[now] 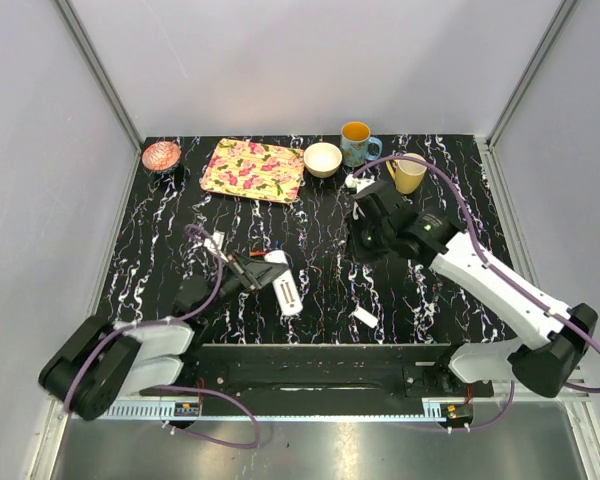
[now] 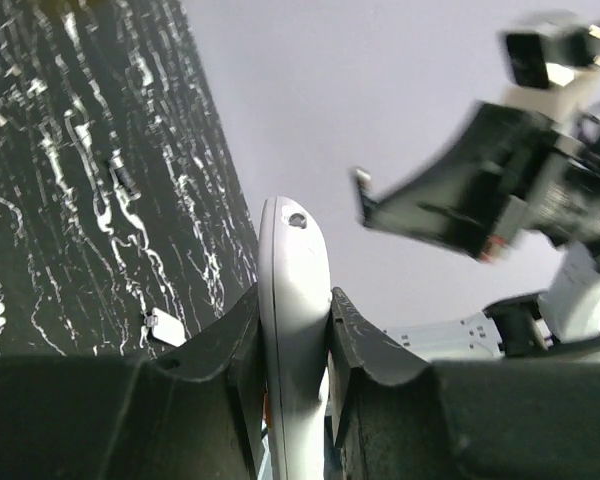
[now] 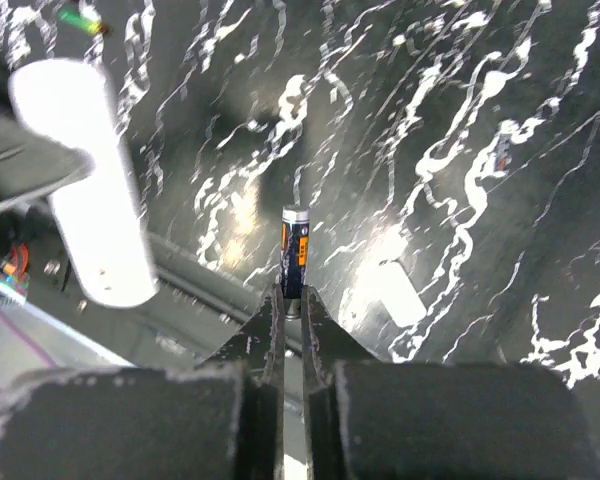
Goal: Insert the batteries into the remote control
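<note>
White remote control (image 1: 287, 287): we spot it front-left over the marbled table (image 1: 320, 210), gripped edge-on
Left gripper (image 2: 298, 310): squeezed tight on the remote control
Right gripper (image 3: 290, 300): pinched on a battery (image 3: 295, 245), held clear of the table
Loose cover (image 1: 365, 317): lying flat near the front edge, apart from both

The right tool (image 3: 291, 292) hides the battery (image 3: 295, 240) base.
</note>
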You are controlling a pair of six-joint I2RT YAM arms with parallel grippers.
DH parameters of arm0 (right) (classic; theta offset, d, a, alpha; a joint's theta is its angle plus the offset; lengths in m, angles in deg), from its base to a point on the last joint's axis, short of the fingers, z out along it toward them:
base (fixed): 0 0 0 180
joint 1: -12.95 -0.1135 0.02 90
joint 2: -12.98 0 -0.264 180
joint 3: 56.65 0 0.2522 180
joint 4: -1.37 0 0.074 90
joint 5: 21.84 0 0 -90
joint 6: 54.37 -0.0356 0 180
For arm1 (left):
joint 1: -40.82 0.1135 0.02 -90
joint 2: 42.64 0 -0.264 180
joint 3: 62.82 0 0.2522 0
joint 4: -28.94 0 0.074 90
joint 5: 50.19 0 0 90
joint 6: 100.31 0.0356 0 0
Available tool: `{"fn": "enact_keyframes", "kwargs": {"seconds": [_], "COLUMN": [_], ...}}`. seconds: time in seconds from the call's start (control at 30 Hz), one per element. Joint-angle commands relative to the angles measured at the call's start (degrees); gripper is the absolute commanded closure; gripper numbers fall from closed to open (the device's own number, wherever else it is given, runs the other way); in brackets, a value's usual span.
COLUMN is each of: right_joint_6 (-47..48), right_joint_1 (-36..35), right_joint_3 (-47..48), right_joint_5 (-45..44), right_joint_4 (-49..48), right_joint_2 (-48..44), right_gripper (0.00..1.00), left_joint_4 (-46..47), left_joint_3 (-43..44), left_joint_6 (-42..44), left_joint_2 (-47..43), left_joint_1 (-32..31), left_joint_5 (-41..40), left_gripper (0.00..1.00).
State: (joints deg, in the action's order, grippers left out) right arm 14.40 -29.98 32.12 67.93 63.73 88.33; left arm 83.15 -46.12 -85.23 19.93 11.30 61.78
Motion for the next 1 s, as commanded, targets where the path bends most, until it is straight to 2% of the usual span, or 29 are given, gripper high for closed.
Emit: {"fn": "enact_keyframes", "kwargs": {"seconds": [0.0, 0.13, 0.23, 0.6, 0.97], "right_joint_6": [-3.63, -5.75, -6.45, -6.98, -9.26], "right_joint_1": [-6.09, -11.46, -13.57, -14.54, -14.63], "right_joint_3": [7.6, 11.22, 11.31, 10.95, 9.37], "right_joint_5": [3.66, 6.9, 8.31, 10.51, 9.64], "right_joint_4": [14.32, 16.0, 15.21, 10.64, 6.42], "right_joint_2": [-0.21, 2.51, 4.79, 10.34, 13.68], "right_gripper": [1.0, 1.0, 1.0, 1.0, 1.0], "left_joint_4": [20.67, 26.86, 27.22, 27.4, 27.4], "left_joint_3": [3.65, 5.93, 7.34, 9.54, 8.05], "left_joint_6": [-5.41, -8.93, -8.67, -2.0, 3.28], "left_joint_2": [12.35, 20.47, 21.72, 19.53, 14.52], "left_joint_1": [-2.65, -4.49, -5.98, -6.87, -9.33], "left_joint_5": [-6.16, -7.73, -8.61, -4.4, -8.35], "left_gripper": [1.0, 1.0, 1.0, 1.0, 1.0]}}
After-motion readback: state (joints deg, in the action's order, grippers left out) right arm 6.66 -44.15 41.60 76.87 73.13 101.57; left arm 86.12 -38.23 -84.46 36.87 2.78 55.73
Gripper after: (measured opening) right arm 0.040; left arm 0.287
